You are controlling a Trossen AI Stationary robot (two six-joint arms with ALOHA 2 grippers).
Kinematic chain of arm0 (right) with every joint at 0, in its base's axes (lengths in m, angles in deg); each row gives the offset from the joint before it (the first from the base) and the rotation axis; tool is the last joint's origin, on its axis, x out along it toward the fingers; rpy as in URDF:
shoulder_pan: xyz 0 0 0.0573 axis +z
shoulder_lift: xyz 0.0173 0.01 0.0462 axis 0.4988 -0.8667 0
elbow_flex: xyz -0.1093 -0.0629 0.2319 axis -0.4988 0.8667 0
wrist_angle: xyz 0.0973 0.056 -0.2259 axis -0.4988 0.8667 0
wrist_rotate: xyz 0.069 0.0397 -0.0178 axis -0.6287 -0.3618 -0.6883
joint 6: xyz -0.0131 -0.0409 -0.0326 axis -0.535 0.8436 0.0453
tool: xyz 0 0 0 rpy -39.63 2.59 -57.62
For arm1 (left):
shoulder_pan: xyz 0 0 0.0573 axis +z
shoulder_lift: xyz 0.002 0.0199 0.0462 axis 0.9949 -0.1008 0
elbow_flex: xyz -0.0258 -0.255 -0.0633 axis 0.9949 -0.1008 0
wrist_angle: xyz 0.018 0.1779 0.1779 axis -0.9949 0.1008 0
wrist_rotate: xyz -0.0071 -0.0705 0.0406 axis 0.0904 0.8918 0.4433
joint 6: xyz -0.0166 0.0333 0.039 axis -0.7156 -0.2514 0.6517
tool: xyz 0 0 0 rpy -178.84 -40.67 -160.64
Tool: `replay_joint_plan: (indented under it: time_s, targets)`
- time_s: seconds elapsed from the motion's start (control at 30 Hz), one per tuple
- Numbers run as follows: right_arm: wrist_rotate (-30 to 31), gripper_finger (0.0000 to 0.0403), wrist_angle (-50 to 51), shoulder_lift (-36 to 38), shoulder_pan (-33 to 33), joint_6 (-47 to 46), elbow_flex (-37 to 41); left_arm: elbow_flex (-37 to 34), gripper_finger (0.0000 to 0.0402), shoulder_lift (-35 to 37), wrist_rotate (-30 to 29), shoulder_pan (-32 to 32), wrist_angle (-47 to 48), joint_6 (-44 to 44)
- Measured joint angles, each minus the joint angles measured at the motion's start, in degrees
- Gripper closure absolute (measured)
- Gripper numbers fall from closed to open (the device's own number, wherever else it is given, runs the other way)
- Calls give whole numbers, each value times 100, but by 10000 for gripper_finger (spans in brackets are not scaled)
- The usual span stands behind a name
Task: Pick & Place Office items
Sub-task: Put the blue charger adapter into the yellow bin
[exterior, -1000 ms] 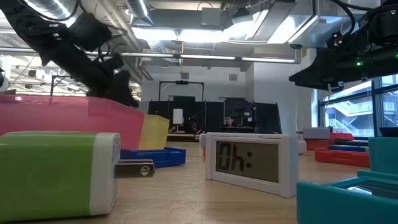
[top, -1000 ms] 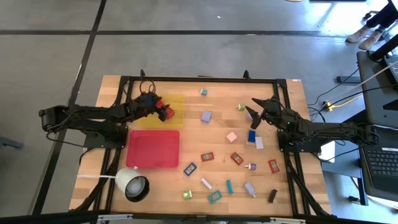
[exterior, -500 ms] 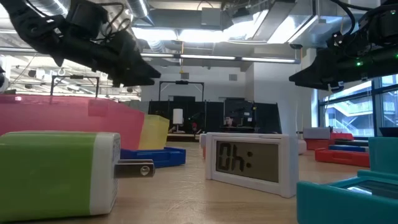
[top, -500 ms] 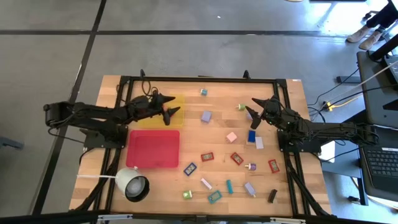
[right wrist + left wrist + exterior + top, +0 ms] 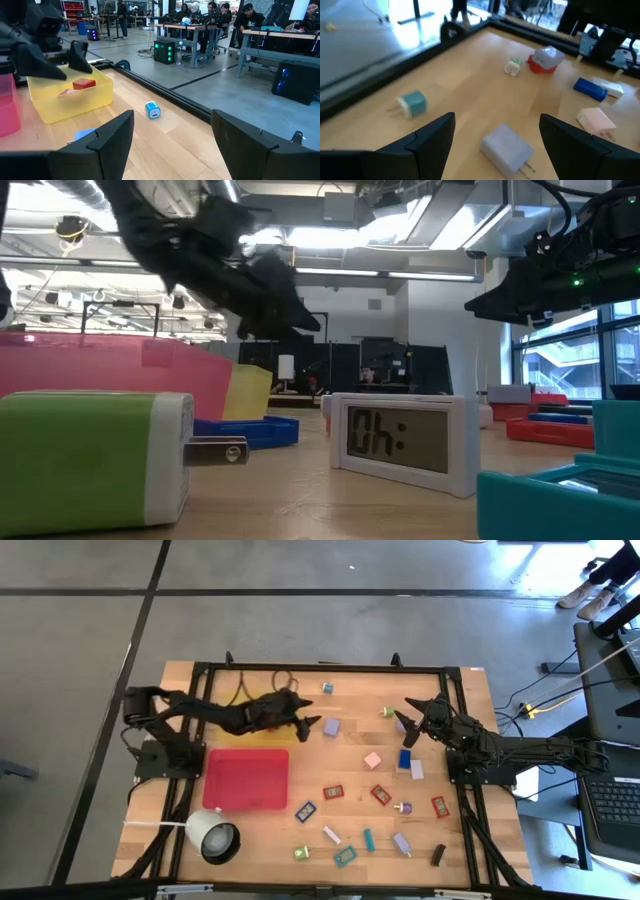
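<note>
Small office items lie scattered over the wooden table: a lavender block (image 5: 331,727), a pink one (image 5: 373,760), a blue one (image 5: 405,759), red pieces (image 5: 380,794) and a teal plug (image 5: 412,104). My left gripper (image 5: 310,718) stands open just past the yellow tray's (image 5: 262,732) right edge. The lavender block (image 5: 507,148) lies on the table a little ahead of its fingers, untouched. A red block (image 5: 83,84) lies in the yellow tray (image 5: 70,97). My right gripper (image 5: 402,710) hangs open at the far right, above the table, with nothing between its fingers (image 5: 114,135).
A red tray (image 5: 246,778) lies nearer than the yellow one, and a white cup with a cord (image 5: 212,836) stands at the near left. A black frame (image 5: 330,668) runs round the table's edge. More small pieces fill the near right half.
My left gripper has travelled from over the yellow tray toward the table's right edge, tipping forward, and now stands by the lavender block. The red block that was between its fingers a second ago is no longer there; it lies in the yellow tray.
</note>
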Motion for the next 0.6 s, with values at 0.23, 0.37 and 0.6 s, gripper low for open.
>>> replay_joint_plan:
  time_s: [0.23, 0.37, 0.6]
  targets:
    - [4, 133, -1, -1, -1, 0, 0, 1262, 114, -888, 101, -124, 1758, -127]
    - [7, 133, 0, -1, -1, 1, 2, 1910, 114, -1300, 160, -209, 2549, -139]
    - [22, 133, 0, 0, -1, 1, 0, 2443, 114, -1527, 132, -214, 3199, -672]
